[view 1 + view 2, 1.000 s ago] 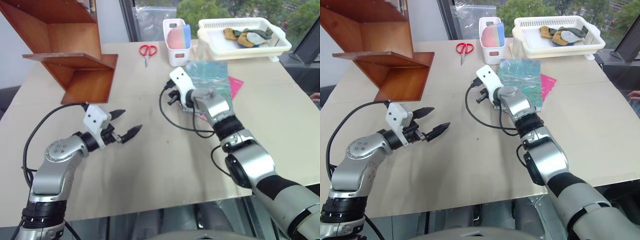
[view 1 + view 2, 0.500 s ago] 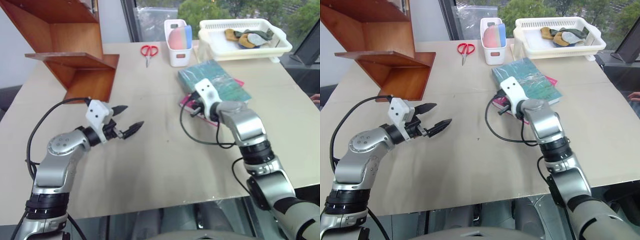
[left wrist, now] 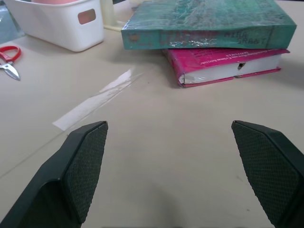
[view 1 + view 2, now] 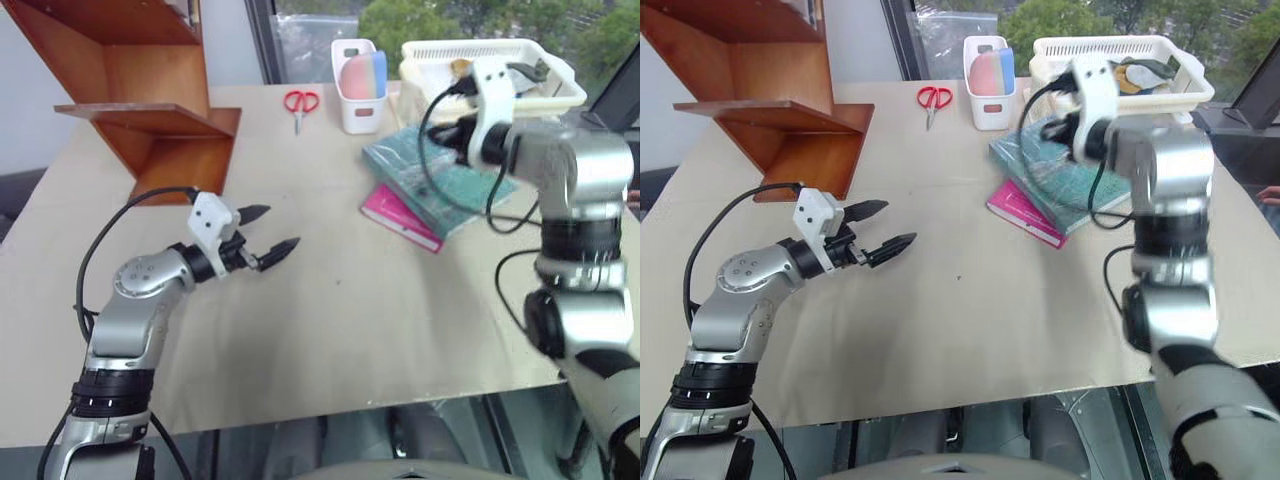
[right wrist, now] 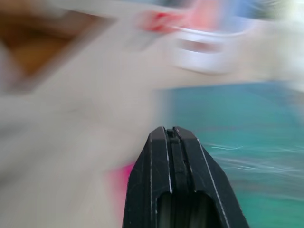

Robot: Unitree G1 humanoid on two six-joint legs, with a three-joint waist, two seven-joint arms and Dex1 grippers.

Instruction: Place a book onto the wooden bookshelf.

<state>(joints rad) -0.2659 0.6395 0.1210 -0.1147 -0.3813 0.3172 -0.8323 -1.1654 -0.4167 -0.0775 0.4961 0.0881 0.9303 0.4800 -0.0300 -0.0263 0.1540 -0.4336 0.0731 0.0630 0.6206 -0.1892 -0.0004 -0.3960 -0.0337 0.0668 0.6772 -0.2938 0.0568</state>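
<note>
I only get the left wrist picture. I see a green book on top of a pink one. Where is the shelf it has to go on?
Observer: The wooden bookshelf stands at the table's far left corner, well apart from the book.
Operator: Is the other gripper holding the book?
Observer: No. The right gripper is shut and empty, raised above the book.
Operator: What else is behind the books?
Observer: A white basket holding some cloth items, beside the white bin.
</note>
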